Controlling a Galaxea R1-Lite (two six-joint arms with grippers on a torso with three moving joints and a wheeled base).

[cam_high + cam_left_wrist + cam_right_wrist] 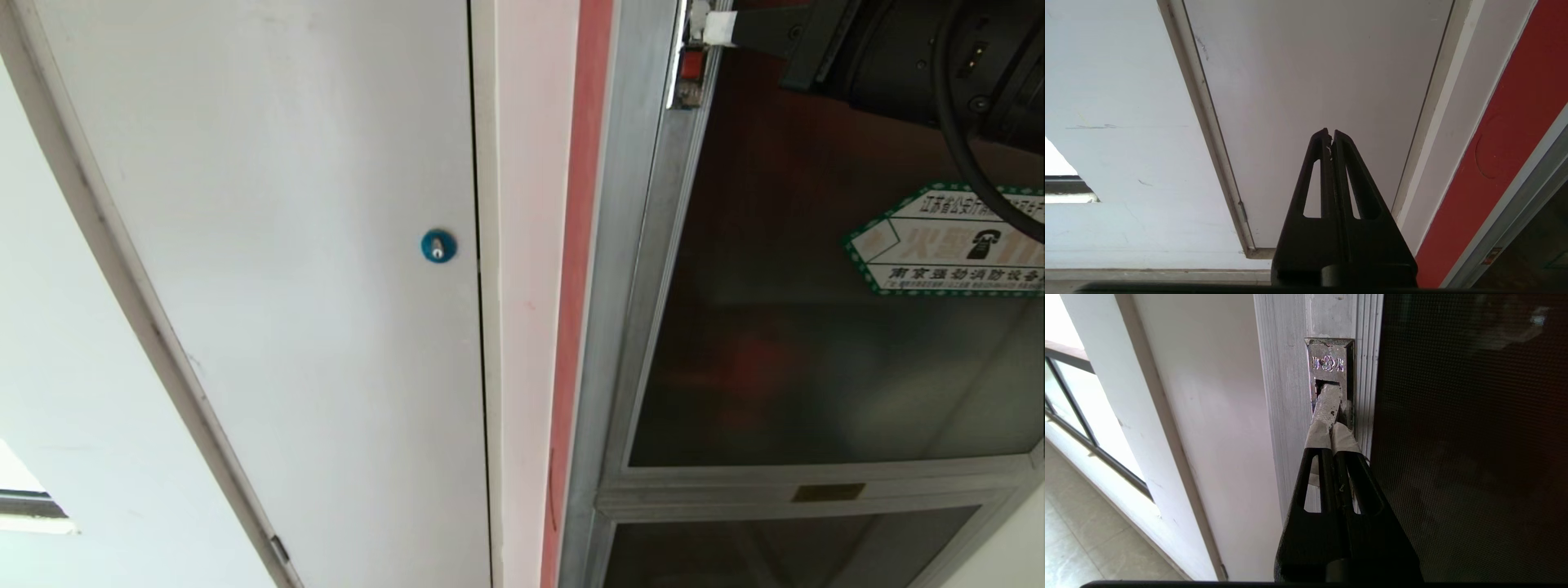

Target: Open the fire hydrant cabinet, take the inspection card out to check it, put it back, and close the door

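Fire hydrant cabinet [629,269] fills the right side of my head view, its silver frame running up beside a red wall strip [575,245], with the plain white door [286,269] and its blue lock [438,246] off to the left. I see the door [816,327] of dark glass sitting shut in its frame, the hexagonal sticker [939,245] facing me, so the inspection card must be behind it, out of sight.

My right pincer [1333,430] is up at the top left corner of that glass, closed tight, its tape-wrapped tips pressed together and held at the lever that sticks out of the metal latch plate [1330,375] on the door stile. I hold it that way because closed tips are narrow enough to hook the lever. Whether the tips actually catch the lever or only rest against it, I can't quite tell from the wrist view.

My left pincer [1331,141] is closed too, empty, parked low and pointing at the white door, well clear of the swing path. I judge this as the opening step, barely begun: next comes a steady pull outward.
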